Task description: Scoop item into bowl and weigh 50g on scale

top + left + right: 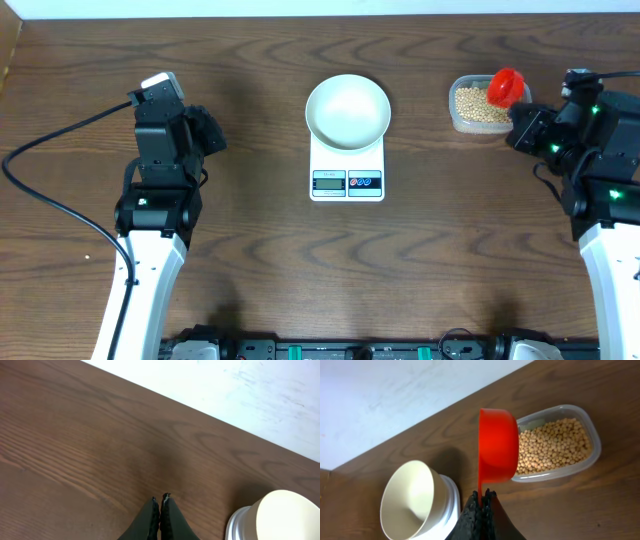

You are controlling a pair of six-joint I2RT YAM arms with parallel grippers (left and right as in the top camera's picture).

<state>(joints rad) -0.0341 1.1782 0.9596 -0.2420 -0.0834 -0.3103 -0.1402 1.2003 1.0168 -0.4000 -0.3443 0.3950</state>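
- Dark brown wood grain covers the table (250, 230), and we see the white scale (347, 172) lying at its middle, between the two arms.
- The white bowl (347, 110) sits on the far part of the scale, leaving the grey display and three round buttons uncovered on the near side. From overhead we see only smooth white inside it.
- To the right of the scale, and well apart from it, stands a clear plastic tub (456, 118). The tan-yellow beans (472, 103) lie inside it in a layer that covers its bottom.
- The red scoop (506, 87) hangs over the far right corner of the tub. From the right wrist its cup is turned on its side, with the handle running down to the fingers.
- We cannot tell whether the cup touches the beans.
- The right gripper (481, 496) is closed on the scoop's thin handle, which is pinched between its two black fingers just beside the tub.
- The left gripper (160, 501) has its fingers pressed together with nothing between them. It is above bare table to the left of the scale.
- From the left wrist, we see the bowl and the scale's edge at the lower right, apart from the fingertips.
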